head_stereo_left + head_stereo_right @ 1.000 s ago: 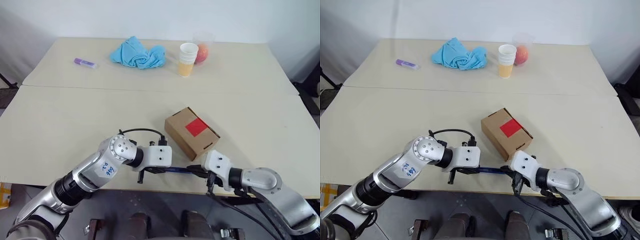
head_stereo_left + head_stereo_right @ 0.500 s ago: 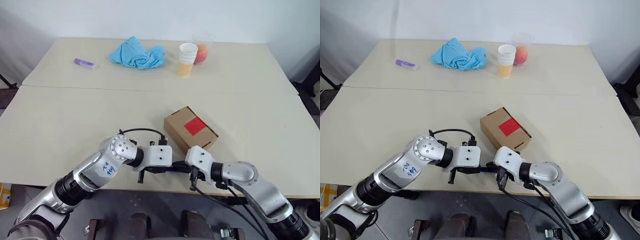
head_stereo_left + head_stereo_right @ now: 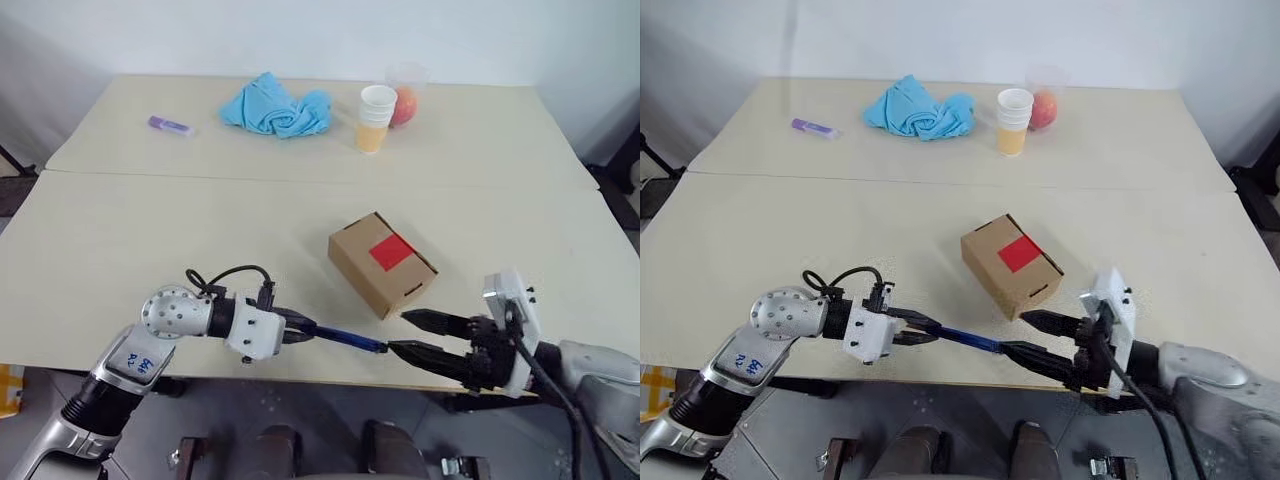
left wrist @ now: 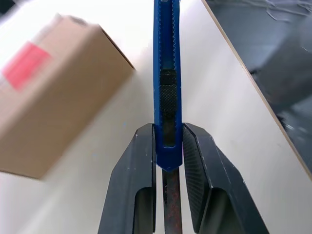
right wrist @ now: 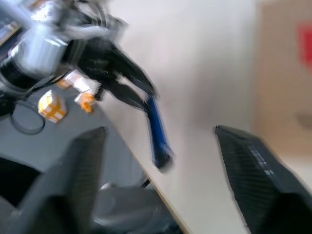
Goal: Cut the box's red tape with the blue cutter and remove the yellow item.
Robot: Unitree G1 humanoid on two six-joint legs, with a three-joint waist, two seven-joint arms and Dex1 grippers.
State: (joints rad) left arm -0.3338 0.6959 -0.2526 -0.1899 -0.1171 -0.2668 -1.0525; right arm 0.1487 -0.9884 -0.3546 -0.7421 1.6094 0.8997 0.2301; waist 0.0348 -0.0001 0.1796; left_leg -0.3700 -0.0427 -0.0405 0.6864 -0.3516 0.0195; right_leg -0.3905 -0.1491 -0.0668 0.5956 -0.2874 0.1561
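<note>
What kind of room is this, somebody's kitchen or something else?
Probably a robot test room, not a kitchen: two plain tables against a bare wall, with a taped box, cloth and paper cups laid out.

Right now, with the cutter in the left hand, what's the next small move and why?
Probably bring the right hand to the blue cutter and take hold of its handle. The left hand grips the cutter alone, the right hand is open beside its back end, and the tape looks uncut.

arms: silver, white wrists | jaws: black | cables: black
</note>
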